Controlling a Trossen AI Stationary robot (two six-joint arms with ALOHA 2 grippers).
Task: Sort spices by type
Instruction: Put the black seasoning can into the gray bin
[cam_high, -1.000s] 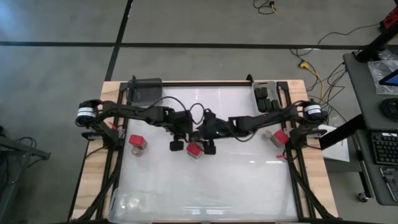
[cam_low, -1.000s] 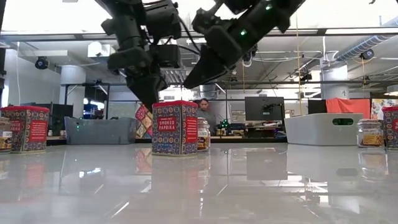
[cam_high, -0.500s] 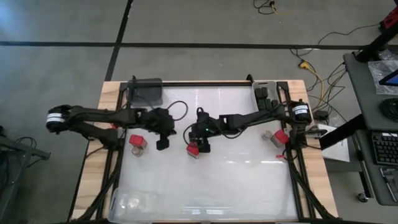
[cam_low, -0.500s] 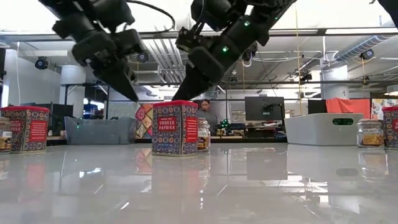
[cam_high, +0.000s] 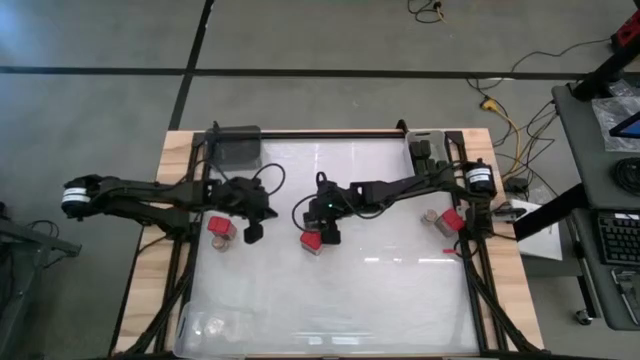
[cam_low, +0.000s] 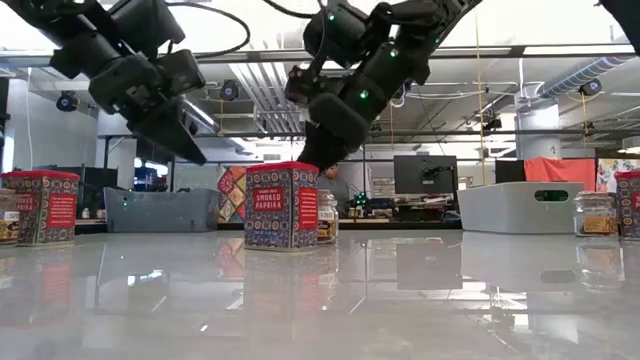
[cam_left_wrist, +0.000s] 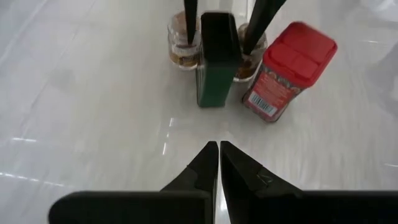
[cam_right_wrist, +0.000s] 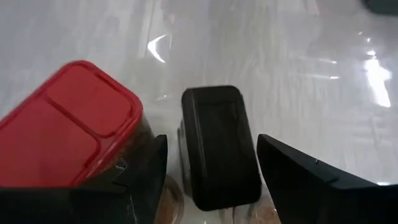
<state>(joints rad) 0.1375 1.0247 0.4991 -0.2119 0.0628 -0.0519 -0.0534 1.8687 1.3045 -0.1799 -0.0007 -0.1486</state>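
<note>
While the left gripper (cam_left_wrist: 218, 148) hangs pressed together beside a red tin (cam_high: 221, 229), the right gripper (cam_right_wrist: 208, 155) spreads its fingers astride the dark green container (cam_right_wrist: 219, 144) at mid-table, seemingly to pinch it for sorting

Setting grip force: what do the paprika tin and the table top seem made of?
Paprika tin: probably printed metal with a gloss finish, judging by its crisp square edges and wrap-around pattern. Its red lid looks like moulded plastic, with a flap seam. Table top: smooth glossy white sheet, maybe laminate or acrylic; it mirrors the tins and lights.
</note>
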